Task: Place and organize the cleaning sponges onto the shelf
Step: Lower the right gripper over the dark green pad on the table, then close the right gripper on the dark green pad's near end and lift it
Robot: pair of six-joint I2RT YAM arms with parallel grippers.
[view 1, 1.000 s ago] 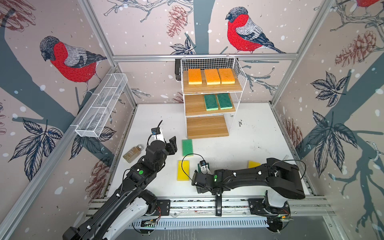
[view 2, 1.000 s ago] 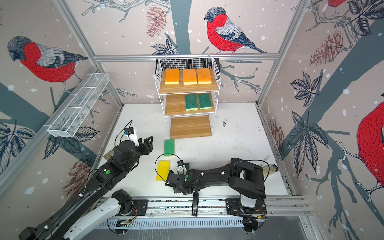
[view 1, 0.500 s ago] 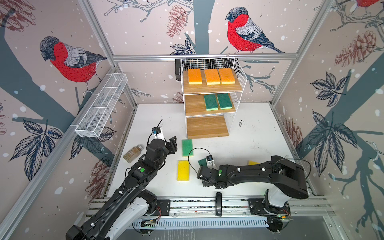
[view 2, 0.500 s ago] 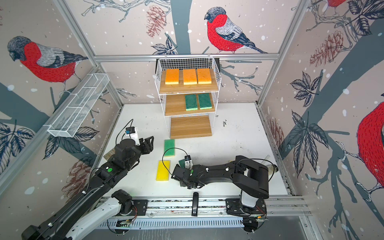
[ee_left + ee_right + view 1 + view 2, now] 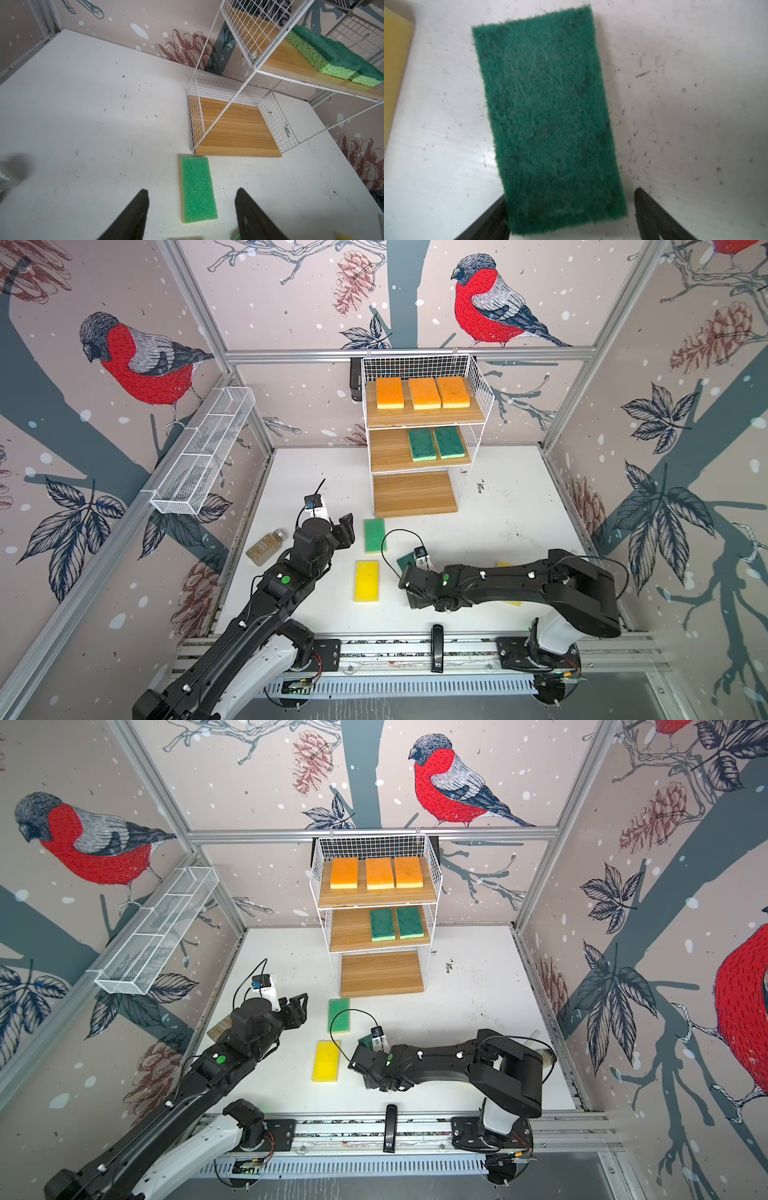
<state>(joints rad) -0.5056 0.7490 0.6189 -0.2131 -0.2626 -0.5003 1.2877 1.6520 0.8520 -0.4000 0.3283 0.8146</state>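
right wrist view: our right gripper (image 5: 571, 194) straddles the near end of the dark green sponge (image 5: 550, 124), scouring face up on the table (image 5: 685, 104); jaws wide, not yet pinching.
yellow sponge (image 5: 366, 580): flat near it, unplaced.
left gripper (image 5: 191, 190): jaws apart and empty, aimed at the light green sponge (image 5: 198, 193).
shelf (image 5: 482, 406): bottom board (image 5: 415, 493) bare; two green sponges (image 5: 422, 444) on the middle board (image 5: 388, 452) leave one place, we judge for this colour; three orange sponges (image 5: 424, 393) fill the top.

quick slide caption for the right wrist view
Open right claw around one end of a dark green sponge on the white table, a yellow sponge at the frame edge.
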